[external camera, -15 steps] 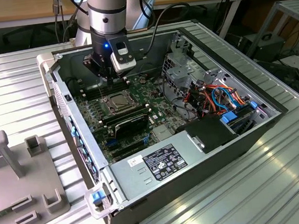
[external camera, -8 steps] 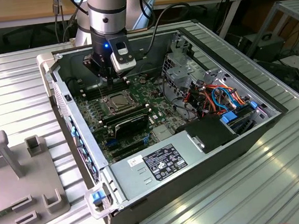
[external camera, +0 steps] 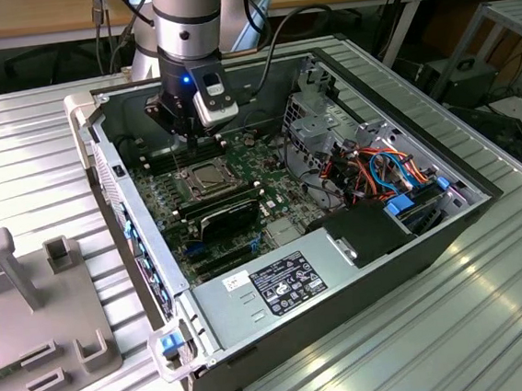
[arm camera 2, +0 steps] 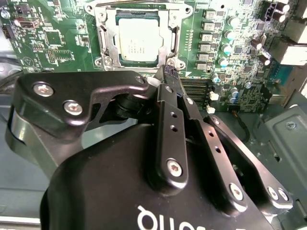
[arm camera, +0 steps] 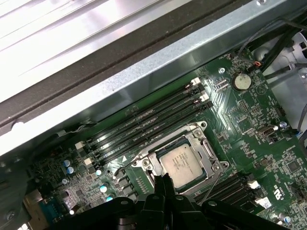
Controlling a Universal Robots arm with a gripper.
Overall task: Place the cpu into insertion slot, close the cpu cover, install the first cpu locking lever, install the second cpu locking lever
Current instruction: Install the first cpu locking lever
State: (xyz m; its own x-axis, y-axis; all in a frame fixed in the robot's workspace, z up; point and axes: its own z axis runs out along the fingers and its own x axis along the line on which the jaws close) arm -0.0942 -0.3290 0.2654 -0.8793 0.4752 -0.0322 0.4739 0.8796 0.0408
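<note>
An open computer case (external camera: 340, 243) lies on its side on a ribbed metal desk (external camera: 495, 321), with the green motherboard (external camera: 165, 205) exposed. The arm (external camera: 187, 18) descends from 12 o'clock in the exterior view, and the gripper (external camera: 184, 134) hangs just above the board, at about 11 o'clock from the socket.

The cpu (arm camera 2: 138, 40) is seated in the insertion slot (arm camera 2: 171, 28), its dull silver top facing up and level with the surrounding frame. In the first wrist view the cpu (arm camera: 181, 165) shows as a pale square inside the silvery rim of the insertion slot (arm camera: 209, 152). The cpu cover (arm camera 2: 109, 40) lies flat over the chip's edges, its window framing the metal top. In the exterior view the socket (external camera: 205, 175) sits near the board's centre.

In the second wrist view the gripper (arm camera 2: 169, 72) has its two black fingers (arm camera 2: 171, 124) drawn together to a narrow point, nothing visibly clamped between them. The tips sit just beside the socket's corner at about 5 o'clock from the chip. In the first wrist view the gripper (arm camera: 160, 181) tips stand at the socket edge, at roughly 8 o'clock from the chip. Whether they touch the frame cannot be told.

Four long black memory slots (arm camera: 148, 122) run beside the socket, between it and the case wall. A grey fixture (external camera: 41, 309) rests on the desk at 8 o'clock from the case. A silver-grey power supply (external camera: 288, 281) fills the case's near end.
</note>
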